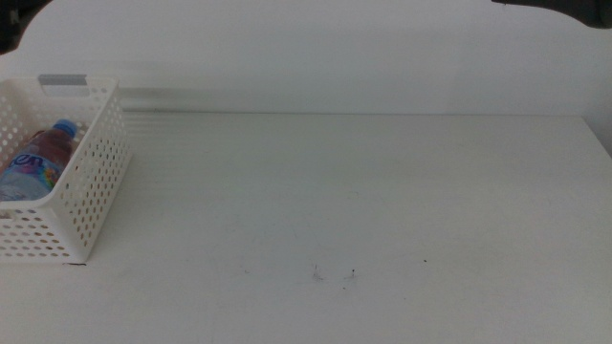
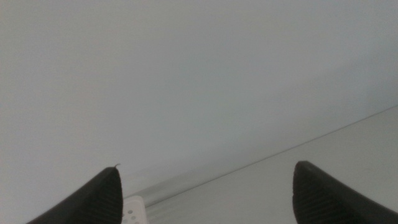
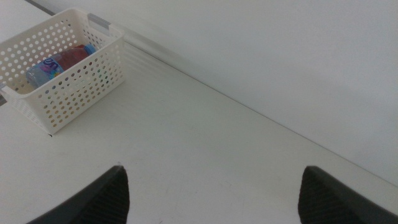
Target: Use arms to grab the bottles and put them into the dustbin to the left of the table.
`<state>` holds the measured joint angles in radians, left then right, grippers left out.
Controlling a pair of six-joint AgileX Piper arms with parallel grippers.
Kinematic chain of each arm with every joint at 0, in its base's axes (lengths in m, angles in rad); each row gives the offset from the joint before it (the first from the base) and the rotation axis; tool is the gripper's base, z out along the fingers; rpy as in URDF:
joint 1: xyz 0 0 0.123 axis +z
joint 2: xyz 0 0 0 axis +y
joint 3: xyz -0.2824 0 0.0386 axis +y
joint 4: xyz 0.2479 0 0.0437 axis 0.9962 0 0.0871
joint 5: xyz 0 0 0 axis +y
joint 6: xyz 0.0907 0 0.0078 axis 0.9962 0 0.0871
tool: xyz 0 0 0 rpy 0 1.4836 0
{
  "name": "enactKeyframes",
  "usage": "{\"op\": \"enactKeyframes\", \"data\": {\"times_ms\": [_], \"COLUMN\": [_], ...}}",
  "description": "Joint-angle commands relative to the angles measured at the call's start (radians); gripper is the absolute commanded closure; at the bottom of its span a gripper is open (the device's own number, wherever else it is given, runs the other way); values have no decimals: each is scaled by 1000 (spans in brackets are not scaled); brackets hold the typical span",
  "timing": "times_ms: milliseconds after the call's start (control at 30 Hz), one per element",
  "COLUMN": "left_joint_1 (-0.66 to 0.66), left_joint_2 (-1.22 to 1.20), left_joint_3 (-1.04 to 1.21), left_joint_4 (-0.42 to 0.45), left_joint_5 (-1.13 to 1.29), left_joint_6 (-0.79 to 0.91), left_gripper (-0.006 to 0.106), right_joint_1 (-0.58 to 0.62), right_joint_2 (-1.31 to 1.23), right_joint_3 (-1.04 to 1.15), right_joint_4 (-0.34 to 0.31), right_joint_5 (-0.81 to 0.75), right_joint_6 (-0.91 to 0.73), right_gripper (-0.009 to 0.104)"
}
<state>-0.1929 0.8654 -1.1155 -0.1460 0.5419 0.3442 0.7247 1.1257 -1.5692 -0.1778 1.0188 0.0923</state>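
White flat tabletop (image 1: pixel 382 210) carries a white perforated plastic basket (image 1: pixel 91 205) with a blue-capped clear bottle (image 1: pixel 36 161) binned inside; left gripper (image 2: pixel 205 193) and right gripper (image 3: pixel 214 196) hover released, likely done.

The middle view looks forward and down across the plain white tabletop (image 1: pixel 363 210), with the white perforated plastic basket (image 1: pixel 91 182) at its left edge. The right wrist view sits high, facing that same basket (image 3: pixel 81 81) from afar. The left wrist view faces mostly wall, catching only a basket corner (image 2: pixel 132 208).
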Motion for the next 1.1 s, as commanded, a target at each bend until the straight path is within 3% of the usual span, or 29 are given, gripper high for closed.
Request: {"op": "enactKeyframes", "data": {"times_ms": [0,200,400,467,600,733,867,1000,1067], "left_joint_1": [-6,-6,-6,-6,-6,32,117,186,213], "left_joint_2": [-3,1,-31,-71,-155,-324,-528,-690,-760], "left_joint_3": [4,6,46,131,374,659,877,1009,1056], "left_joint_4": [-1,-1,-37,-95,-219,-141,-150,-150,-150], "left_joint_5": [-9,-1,-60,-163,-439,-581,-567,-527,-508], "left_joint_6": [-9,-9,-9,-9,-9,-9,-5,-5,-5], "left_gripper": [7,7,7,7,7,7,7,7,7], "right_joint_1": [1,-148,-399,-490,-595,-635,-681,-726,-728], "right_joint_2": [-3,-37,-127,-194,-354,-588,-834,-1001,-1065], "right_joint_3": [-7,172,419,550,799,1112,1344,1465,1509], "right_joint_4": [-3,33,178,211,211,211,193,189,158], "right_joint_5": [-1,-190,-492,-609,-744,-756,-756,-756,-756], "right_joint_6": [-3,-3,-3,-3,-3,-3,-3,-3,-3], "right_gripper": [5,5,5,5,5,5,5,5,5]}}
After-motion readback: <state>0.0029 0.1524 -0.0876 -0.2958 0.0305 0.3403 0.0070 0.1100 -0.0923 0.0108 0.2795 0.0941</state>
